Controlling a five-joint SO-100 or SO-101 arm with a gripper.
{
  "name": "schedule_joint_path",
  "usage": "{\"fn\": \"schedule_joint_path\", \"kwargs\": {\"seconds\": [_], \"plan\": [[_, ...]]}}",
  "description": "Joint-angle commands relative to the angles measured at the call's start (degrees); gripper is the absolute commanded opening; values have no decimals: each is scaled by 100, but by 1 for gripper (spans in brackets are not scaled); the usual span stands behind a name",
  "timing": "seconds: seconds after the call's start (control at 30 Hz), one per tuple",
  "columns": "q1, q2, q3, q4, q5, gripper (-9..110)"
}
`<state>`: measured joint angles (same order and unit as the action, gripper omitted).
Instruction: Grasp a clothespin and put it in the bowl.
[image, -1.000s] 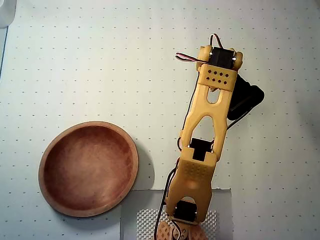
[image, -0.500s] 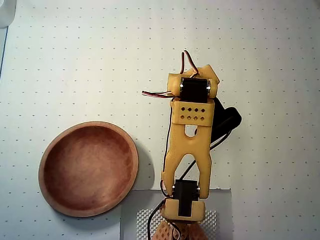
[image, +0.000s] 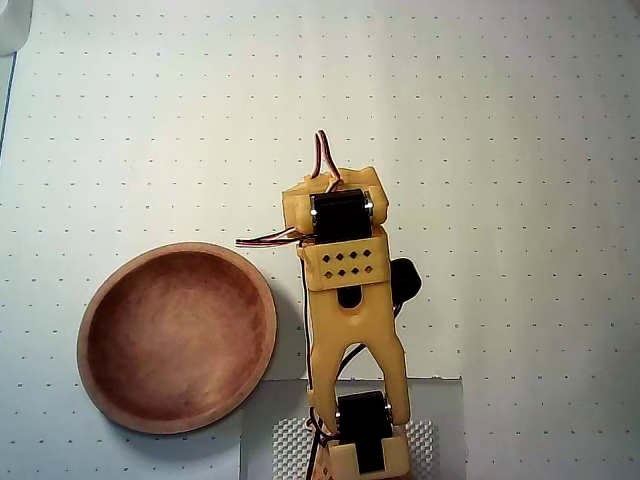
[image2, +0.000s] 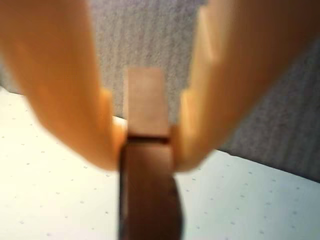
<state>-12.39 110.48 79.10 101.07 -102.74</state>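
Observation:
In the wrist view my gripper (image2: 147, 145) is shut on the clothespin (image2: 146, 107), a slim wooden stick that looks brownish and blurred here. Both orange fingers (image2: 75, 100) press its sides, and it hangs above the white dotted surface near a grey mat. In the overhead view the orange arm (image: 345, 270) reaches forward from its base over the table and hides the gripper and the clothespin. The reddish-brown wooden bowl (image: 178, 337) sits empty to the left of the arm, close to it.
A grey textured mat (image: 265, 440) lies under the arm's base at the bottom edge and also shows in the wrist view (image2: 150, 30). The white dotted table (image: 500, 150) stretches around. A white object (image: 12, 25) sits at the top left corner.

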Motion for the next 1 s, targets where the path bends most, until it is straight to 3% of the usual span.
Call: {"fn": "schedule_joint_path", "kwargs": {"seconds": [0.0, 0.47, 0.97], "plan": [[-466, 272, 114, 158, 193, -3], [-2215, -211, 185, 149, 738, -3], [-3234, -984, 114, 149, 765, -3]]}}
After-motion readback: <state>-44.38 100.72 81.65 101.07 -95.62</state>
